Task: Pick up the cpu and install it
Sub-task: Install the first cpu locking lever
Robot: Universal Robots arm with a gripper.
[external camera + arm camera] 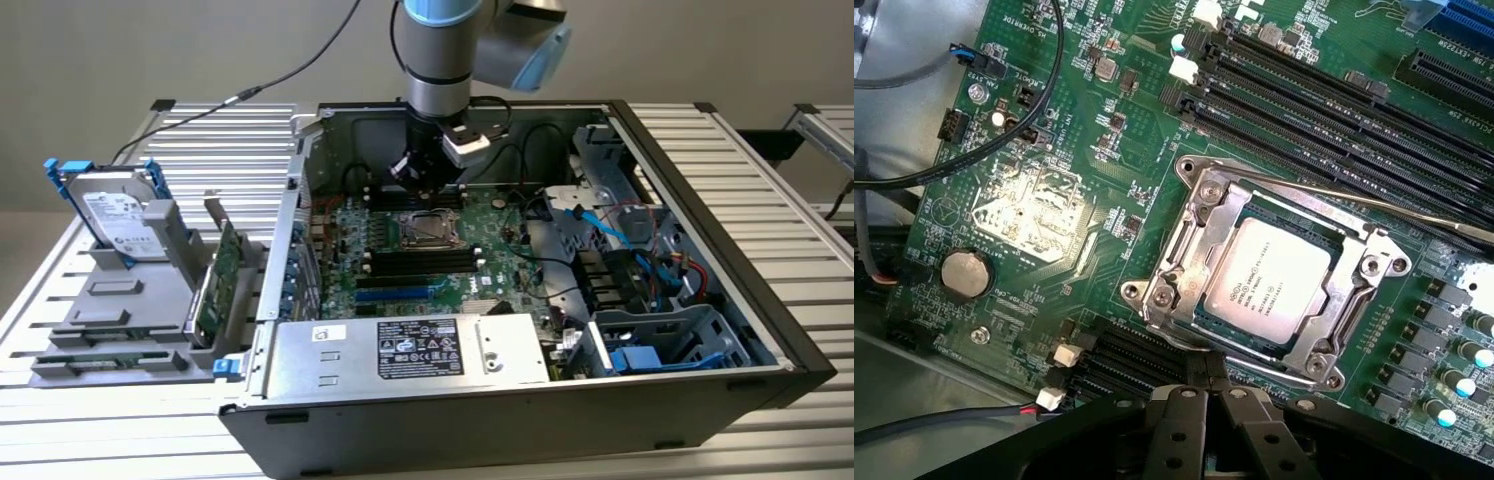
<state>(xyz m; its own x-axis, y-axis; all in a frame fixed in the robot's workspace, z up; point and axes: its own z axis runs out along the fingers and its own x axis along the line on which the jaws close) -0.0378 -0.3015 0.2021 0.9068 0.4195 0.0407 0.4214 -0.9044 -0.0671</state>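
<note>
The cpu [1264, 280] sits flat in its socket on the motherboard [1124, 170], dull silver top facing up, with the metal socket frame [1199, 235] lying around it. A thin lever rod [1354, 200] runs along one side of the frame. Just beyond that are the long black memory slots [1324, 110], and a round coin battery [966, 272] sits further off across the green board.

The gripper [1216, 388] hangs low over the board right by the socket. Its two fingers are pressed together and it has hold of nothing — the chip is below it, not in its grasp.

In the exterior view, the arm reaches straight down into the open computer case [534, 440], with the power supply [427, 350] at the near edge. Outside the case — towards the exterior view's left — a hard drive [114, 215] stands in a grey rack, with a green card [214, 290] beside it.
</note>
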